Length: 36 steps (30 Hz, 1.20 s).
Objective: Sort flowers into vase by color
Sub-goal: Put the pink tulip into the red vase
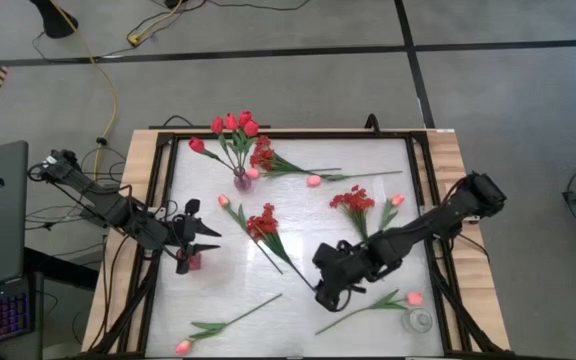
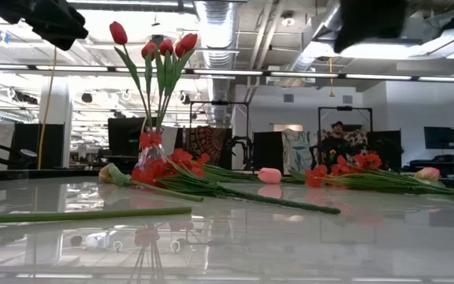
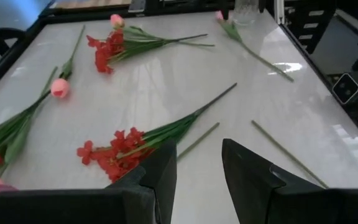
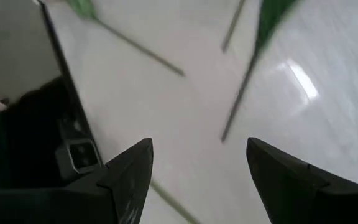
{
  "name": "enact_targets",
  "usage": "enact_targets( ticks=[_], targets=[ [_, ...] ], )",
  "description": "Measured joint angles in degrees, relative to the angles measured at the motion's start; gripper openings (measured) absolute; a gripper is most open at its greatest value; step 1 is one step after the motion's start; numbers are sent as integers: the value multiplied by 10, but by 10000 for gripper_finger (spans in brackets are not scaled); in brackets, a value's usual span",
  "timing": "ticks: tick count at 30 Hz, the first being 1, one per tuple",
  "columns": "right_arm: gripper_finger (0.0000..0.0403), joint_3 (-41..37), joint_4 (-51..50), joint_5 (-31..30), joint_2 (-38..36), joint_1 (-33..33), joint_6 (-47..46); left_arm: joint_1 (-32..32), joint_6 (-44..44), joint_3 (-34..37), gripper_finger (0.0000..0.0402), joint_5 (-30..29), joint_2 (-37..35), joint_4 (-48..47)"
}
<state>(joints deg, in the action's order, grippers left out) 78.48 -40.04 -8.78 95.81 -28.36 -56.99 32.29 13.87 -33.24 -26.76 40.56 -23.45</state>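
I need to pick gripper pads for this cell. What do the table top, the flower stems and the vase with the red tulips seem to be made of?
Table top: probably polished stone or laminate, white and glossy; it mirrors the ceiling lights.
Flower stems: likely plastic, uniformly green, smooth and stiff.
Vase: apparently clear glass or plastic; the stems show through it.

The table point(image 1: 368, 215) top is smooth, glossy white, mirroring the flowers point(image 2: 172, 170), inside a pale wood rim.

A glossy white table point(image 1: 298, 210) with a dark frame carries scattered pink tulips point(image 1: 314, 181), red blossom sprays point(image 1: 263, 222), a vase of red tulips point(image 1: 241, 181) and a small clear glass point(image 1: 420, 321).
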Motion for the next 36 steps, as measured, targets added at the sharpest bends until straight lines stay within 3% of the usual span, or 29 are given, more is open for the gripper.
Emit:
enact_targets(
  ticks=[13, 20, 27, 30, 36],
  targets=[
    [286, -1, -198, 30, 0, -2, -140, -1, -73, 0, 115, -6, 51, 76],
    [286, -15, -295, 27, -8, 38, -132, -1, -87, 0, 115, -7, 79, 84],
    [286, -96, -314, 1, -89, 115, -159, -1, -82, 0, 116, -5, 87, 77],
    [286, -142, -319, -29, -128, 143, -214, -1, -82, 0, 115, -5, 87, 77],
    [286, -243, -303, -18, -167, 187, -344, -1, -82, 0, 116, -5, 87, 77]
  ],
)
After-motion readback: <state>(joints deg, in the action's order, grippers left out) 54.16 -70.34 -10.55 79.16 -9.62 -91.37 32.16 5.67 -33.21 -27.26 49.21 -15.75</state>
